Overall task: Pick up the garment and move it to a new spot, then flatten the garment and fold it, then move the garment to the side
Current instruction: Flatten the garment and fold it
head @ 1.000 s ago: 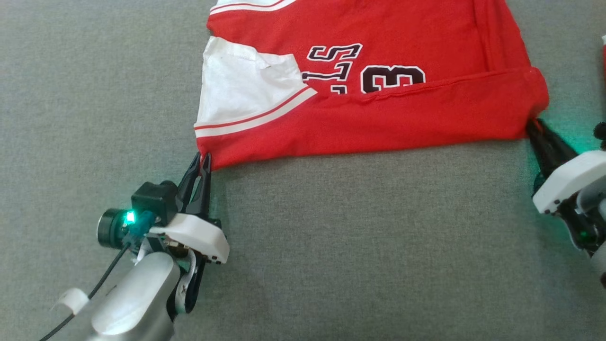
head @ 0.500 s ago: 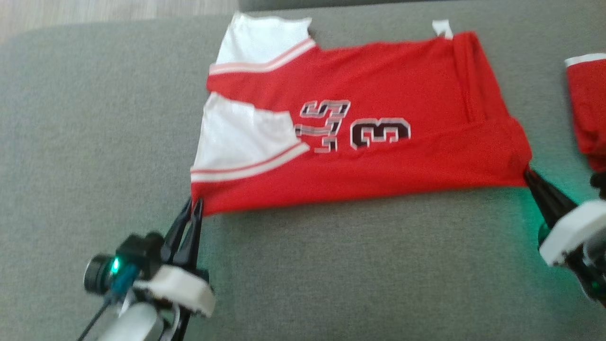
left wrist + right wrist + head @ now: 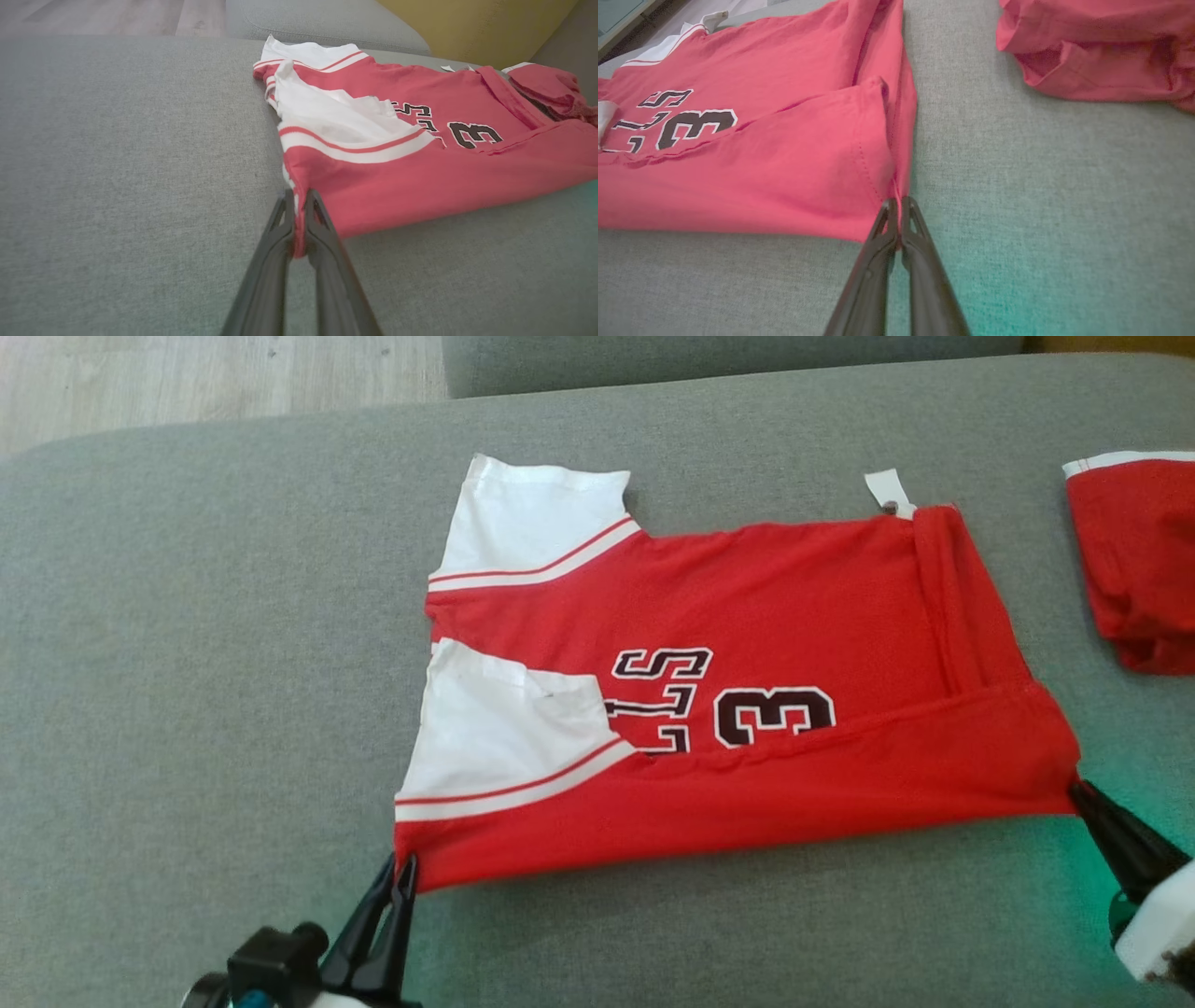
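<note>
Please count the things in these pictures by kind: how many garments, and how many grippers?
Garments: 2, the red jersey and a second red garment at the head view's right edge.
Grippers: 2, the left gripper and the right gripper, each shut on a near corner of the jersey.
Total: 4.

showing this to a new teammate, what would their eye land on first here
First, the red jersey with white sleeves and a black number 3, lying partly folded in the middle of the grey cushion. Next, the left gripper and the right gripper, each shut on a near corner of it, one at either end. A second bundle of red cloth sits apart, off to the right.
</note>
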